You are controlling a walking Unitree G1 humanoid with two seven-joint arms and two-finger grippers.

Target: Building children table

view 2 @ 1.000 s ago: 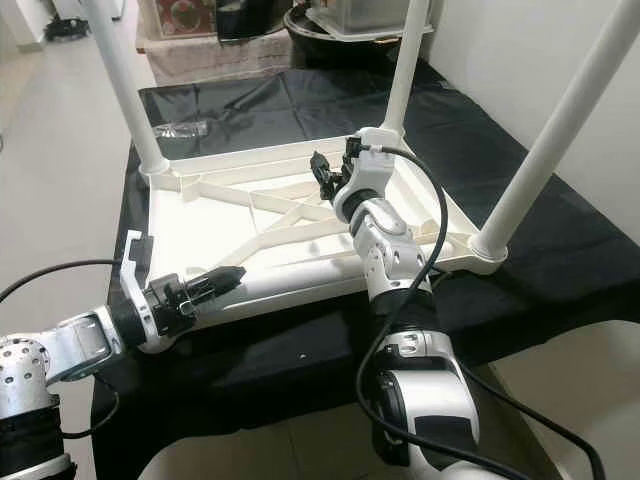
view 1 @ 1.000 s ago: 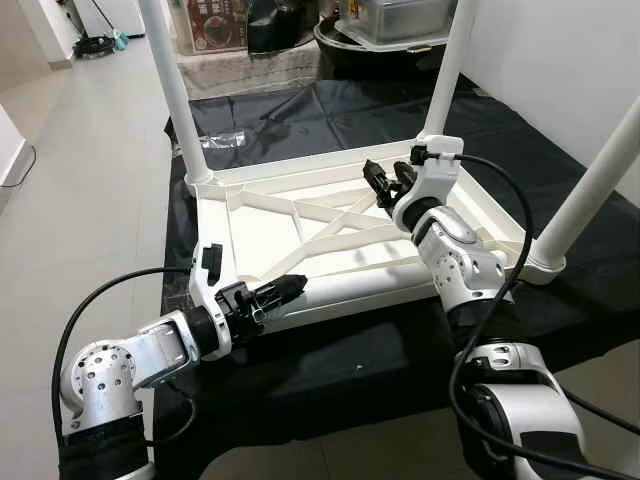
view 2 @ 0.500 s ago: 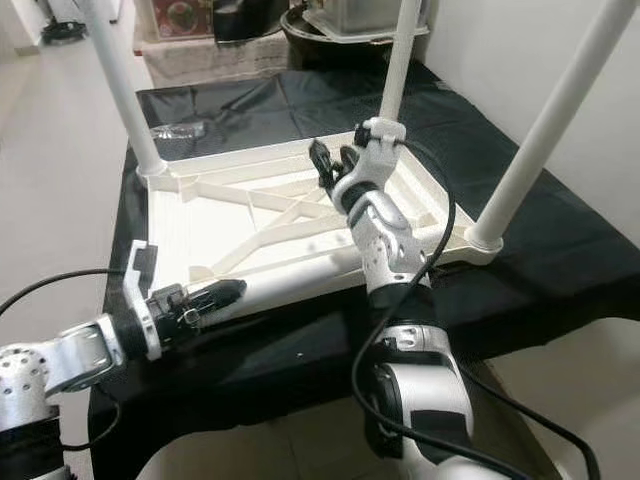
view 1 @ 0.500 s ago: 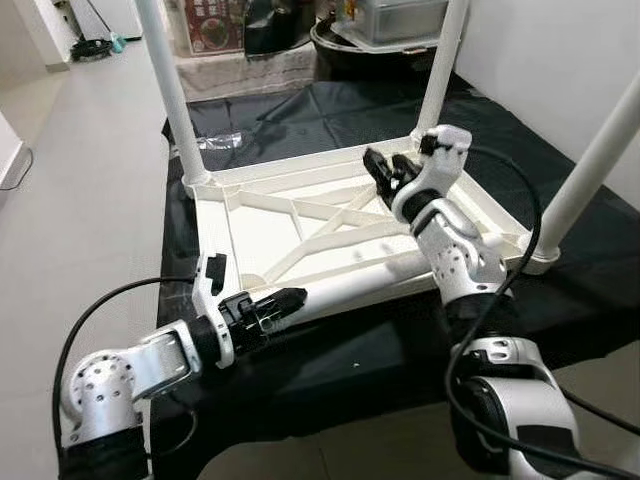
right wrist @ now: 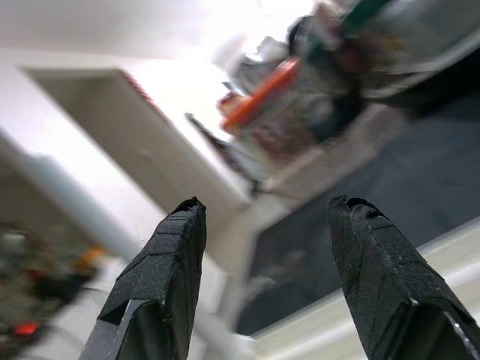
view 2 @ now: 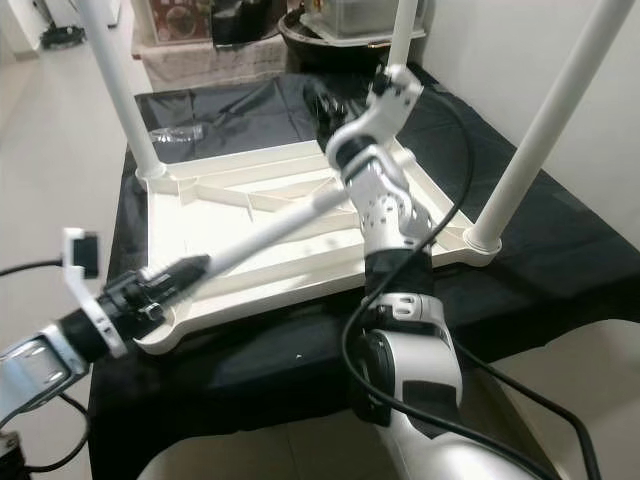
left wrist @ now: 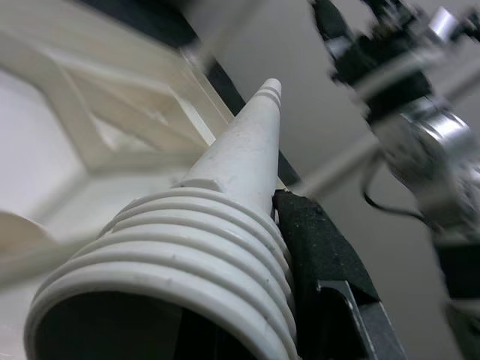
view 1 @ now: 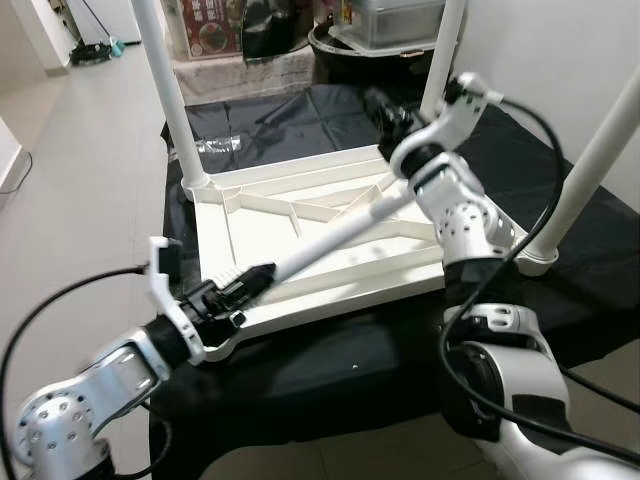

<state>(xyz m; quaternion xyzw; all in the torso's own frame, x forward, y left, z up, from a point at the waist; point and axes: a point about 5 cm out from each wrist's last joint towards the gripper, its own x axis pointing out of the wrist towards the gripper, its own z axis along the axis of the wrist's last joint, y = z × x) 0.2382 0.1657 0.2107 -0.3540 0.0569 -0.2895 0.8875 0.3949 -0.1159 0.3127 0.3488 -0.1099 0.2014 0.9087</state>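
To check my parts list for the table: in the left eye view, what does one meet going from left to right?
Left gripper holding the loose table leg → the upturned white tabletop → right gripper raised at the far edge → the fitted leg at the right corner.

Left gripper [view 1: 250,281] low at the near edge of the upturned table [view 1: 300,215], its 2 black fingers clamped on the threaded end of the loose leg [view 1: 335,232]. Right gripper [view 1: 385,105] raised above the table's far edge, arm bent steeply, fingers [right wrist: 161,285] spread wide and holding nothing.
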